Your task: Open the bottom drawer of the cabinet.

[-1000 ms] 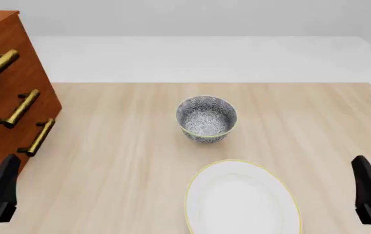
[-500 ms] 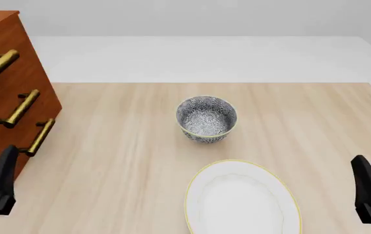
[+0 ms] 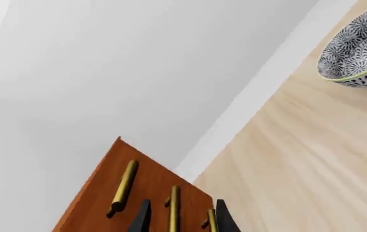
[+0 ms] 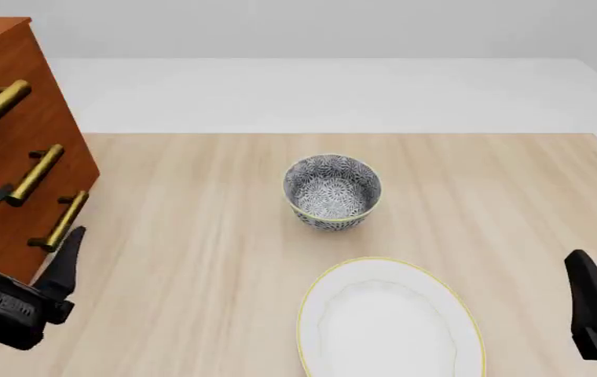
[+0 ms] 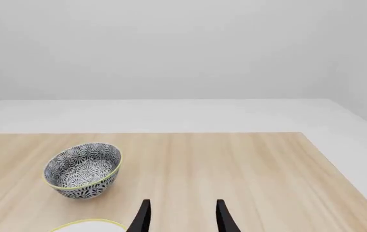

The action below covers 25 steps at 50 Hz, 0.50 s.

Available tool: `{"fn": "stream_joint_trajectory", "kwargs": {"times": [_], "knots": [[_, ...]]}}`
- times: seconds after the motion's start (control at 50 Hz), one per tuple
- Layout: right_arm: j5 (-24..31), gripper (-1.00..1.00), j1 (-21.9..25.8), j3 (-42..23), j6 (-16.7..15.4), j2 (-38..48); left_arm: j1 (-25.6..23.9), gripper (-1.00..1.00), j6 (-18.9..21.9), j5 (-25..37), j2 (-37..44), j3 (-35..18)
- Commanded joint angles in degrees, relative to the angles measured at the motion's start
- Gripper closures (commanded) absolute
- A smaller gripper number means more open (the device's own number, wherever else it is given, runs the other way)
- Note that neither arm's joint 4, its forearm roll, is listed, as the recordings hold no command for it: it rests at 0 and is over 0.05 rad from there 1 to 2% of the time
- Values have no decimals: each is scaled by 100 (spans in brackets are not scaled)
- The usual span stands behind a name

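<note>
Light wood table. 1 patterned grey-white bowl, yellow rim, upright near table centre. 1 white plate, yellow edge, nearer the camera, close to bowl, not touching.

The front camera sits high on the arms' side and looks forward and down over the worktop, taking in the cabinet at left and the bowl mid-scene. The left wrist camera, tilted, looks along its tool at the cabinet close by. The right wrist camera looks level across the worktop. All three views share the bowl.
</note>
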Motion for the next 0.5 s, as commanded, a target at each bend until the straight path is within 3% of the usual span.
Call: {"fn": "stream_joint_trajectory", "kwargs": {"times": [0.02, 0.08, 0.12, 0.14, 0.24, 0.5], "knots": [[-17, -100, 0, 2, 0, 15, -234, -100, 1370, -1144, 1480, 53], [-17, -100, 0, 4, 0, 14, -107, -100, 1825, -1543, 1996, 53], [-27, -100, 0, 4, 0, 23, -111, -100, 1722, -1318, 1857, 53], [-26, -100, 0, 5, 0, 22, -122, -100, 1920, -1574, 2211, 53], [-28, -100, 0, 4, 0, 25, 36, -100, 2133, -2365, 3237, 53], [-33, -100, 1, 1, -1, 33, 168, -100, 2431, -3008, 4169, 53]]}}
